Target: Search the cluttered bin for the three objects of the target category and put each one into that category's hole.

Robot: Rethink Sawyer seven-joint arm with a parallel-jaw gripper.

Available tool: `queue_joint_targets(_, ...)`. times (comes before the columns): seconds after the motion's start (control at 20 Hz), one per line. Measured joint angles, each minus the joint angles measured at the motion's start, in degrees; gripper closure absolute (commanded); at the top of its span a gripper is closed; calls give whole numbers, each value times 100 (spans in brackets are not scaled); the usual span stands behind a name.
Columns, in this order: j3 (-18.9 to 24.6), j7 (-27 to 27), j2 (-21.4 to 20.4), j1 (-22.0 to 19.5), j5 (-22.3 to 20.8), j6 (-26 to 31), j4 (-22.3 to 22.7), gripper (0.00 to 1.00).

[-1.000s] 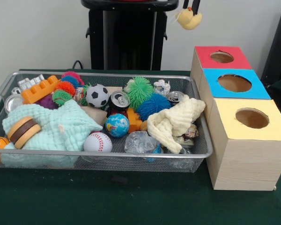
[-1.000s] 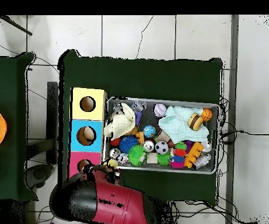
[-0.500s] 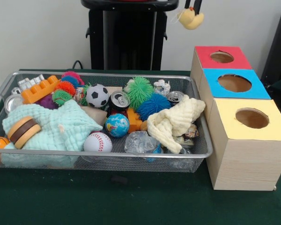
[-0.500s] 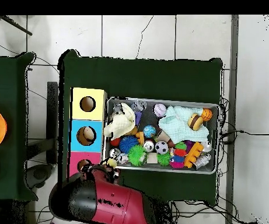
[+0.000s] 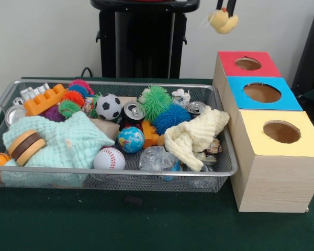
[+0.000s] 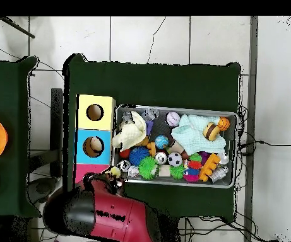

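The jaws, clamped on the small yellow rubber duck [image 5: 223, 21], keep sliding toward the red-topped wooden box [image 5: 247, 64]. Its round hole [image 5: 248, 64] now sits just ahead, so a drop looks close.

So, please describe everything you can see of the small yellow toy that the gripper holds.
The yellow toy looks like a small rubber duck, rounded and soft yellow with an orange spot. It hangs in the air, pinched from above by the gripper, high over the near edge of the red-topped box. Nothing else touches it.
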Motion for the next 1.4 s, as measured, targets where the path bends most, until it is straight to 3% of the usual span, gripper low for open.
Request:
queue_joint_targets(0.5,0,342,124,342,225,0,-10,100)
queue_joint_targets(1.4,17,499,802,291,375,-130,-72,100)
